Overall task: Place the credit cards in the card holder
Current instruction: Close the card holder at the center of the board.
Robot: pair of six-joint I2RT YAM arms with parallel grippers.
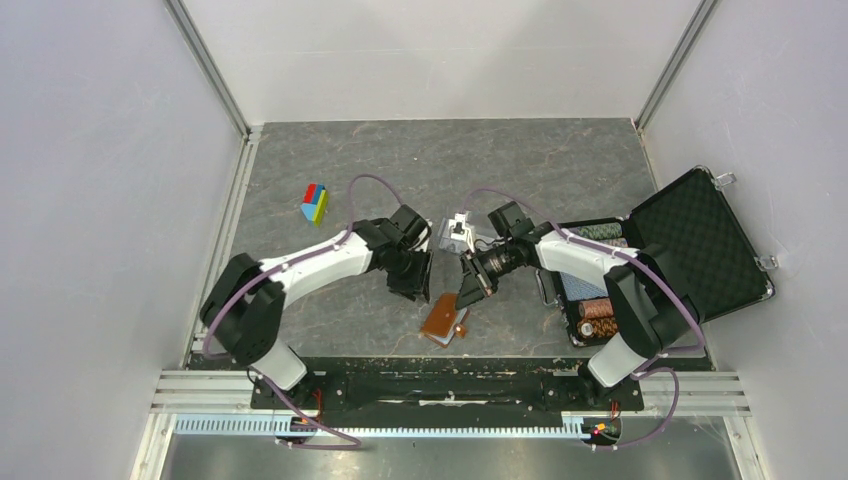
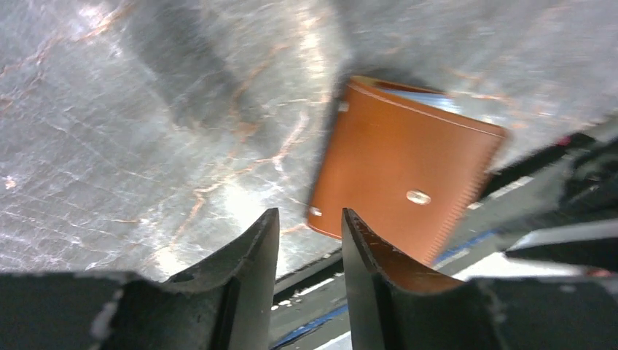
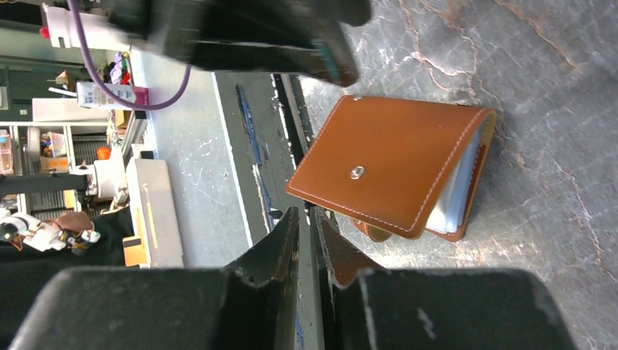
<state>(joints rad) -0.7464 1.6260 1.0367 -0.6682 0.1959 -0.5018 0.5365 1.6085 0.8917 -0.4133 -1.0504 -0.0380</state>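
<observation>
The brown card holder lies folded shut on the table near the front edge. It shows in the left wrist view and the right wrist view. Pale blue credit cards sit tucked inside it, their edges showing at its open side; an edge also shows in the left wrist view. The snap tab sticks out beneath it. My left gripper is open and empty just left of the wallet. My right gripper is shut and empty, just above its right corner.
A clear plastic tray sits behind the two grippers. An open black foam-lined case with stacks of chips stands at the right. A coloured block lies at the back left. The table's front rail runs just below the wallet.
</observation>
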